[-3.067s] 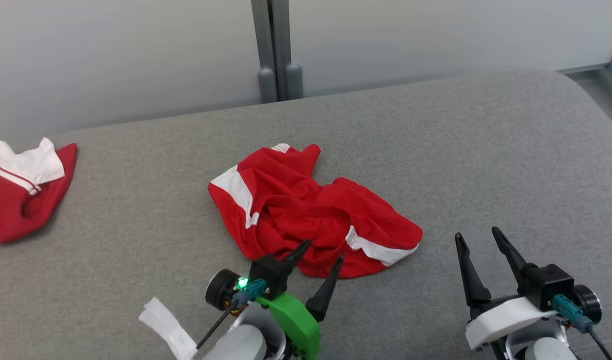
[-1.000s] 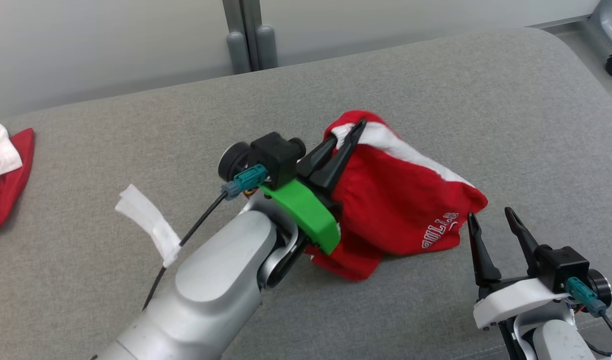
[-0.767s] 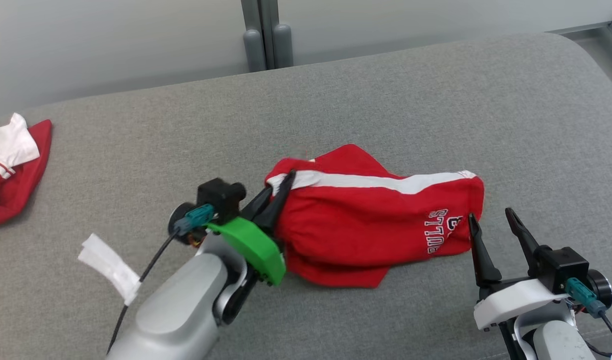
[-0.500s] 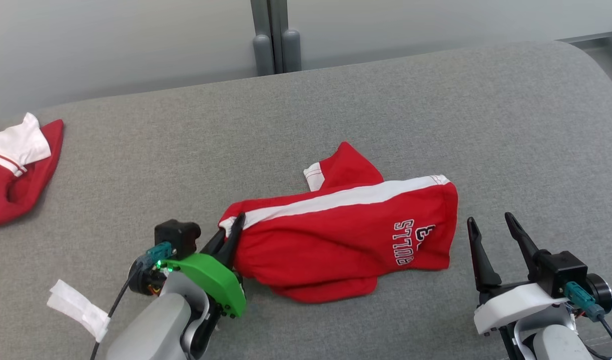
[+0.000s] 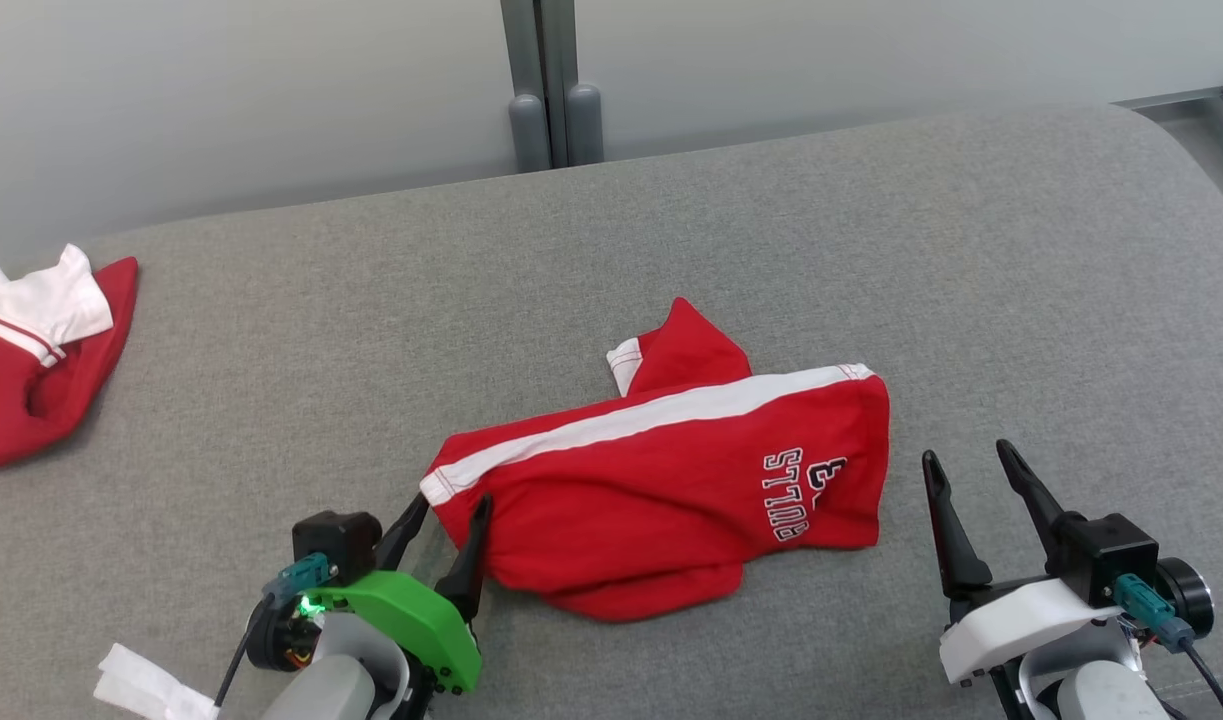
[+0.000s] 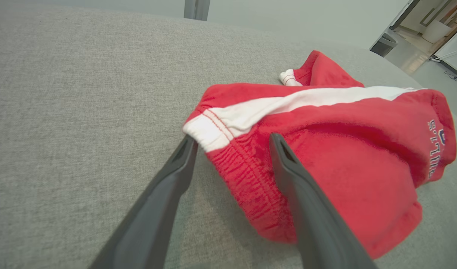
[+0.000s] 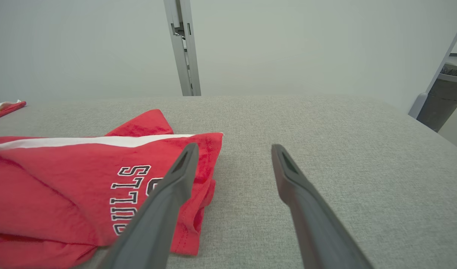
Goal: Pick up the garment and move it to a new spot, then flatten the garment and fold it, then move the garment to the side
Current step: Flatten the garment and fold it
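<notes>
Grey fabric cushion (image 5: 271, 380) is stretching across the whole workspace, with a pale wall (image 5: 221, 90) and a grey post (image 5: 546, 80) sitting behind it. Way off at our left edge a second red-and-white garment (image 5: 31, 360) is lying in a heap, well apart from everything else. A white strip of tape (image 5: 146, 685) is dangling by the cable on our left arm.

The garment (image 5: 661, 490), a pair of red shorts, is lying near the middle of the cushion. Its white stripe (image 5: 651, 415) is running along the far edge, its lettering (image 5: 806, 490) is facing up at our right end, and one leg is poking out behind.

We're holding our left gripper (image 5: 451, 505) spread wide, fingers straddling the white waistband corner and clamping nothing. We can't tell if they're brushing the cloth. We're hovering our right gripper (image 5: 969, 455) just beside the lettered end, fingers wide apart too and empty, with a strip of cushion showing between it and the shorts.
</notes>
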You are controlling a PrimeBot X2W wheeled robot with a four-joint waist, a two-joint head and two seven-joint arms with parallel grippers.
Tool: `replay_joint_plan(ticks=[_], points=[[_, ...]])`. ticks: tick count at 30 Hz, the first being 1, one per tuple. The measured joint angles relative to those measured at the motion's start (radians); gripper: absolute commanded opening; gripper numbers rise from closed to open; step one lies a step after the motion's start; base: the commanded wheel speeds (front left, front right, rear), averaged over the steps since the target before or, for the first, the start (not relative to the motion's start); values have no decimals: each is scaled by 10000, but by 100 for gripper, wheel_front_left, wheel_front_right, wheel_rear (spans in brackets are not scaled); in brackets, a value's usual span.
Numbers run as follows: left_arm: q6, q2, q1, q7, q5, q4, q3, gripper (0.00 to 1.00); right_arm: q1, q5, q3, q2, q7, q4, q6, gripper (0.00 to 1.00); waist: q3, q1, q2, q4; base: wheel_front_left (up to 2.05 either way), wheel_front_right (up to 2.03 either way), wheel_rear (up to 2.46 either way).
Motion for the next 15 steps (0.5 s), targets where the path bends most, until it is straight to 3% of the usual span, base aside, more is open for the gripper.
replay_joint_plan(ticks=[7, 15], points=[[0, -36, 736, 0, 554, -219, 723, 100, 142, -15, -73, -2, 0, 6, 0, 100, -169, 0, 0, 7, 0, 0, 0], [50, -341, 1554, 0, 1609, -1699, 2696, 100, 158, -81, -184, 0, 0, 23, 0, 100, -335, 0, 0, 159, 0, 0, 0]])
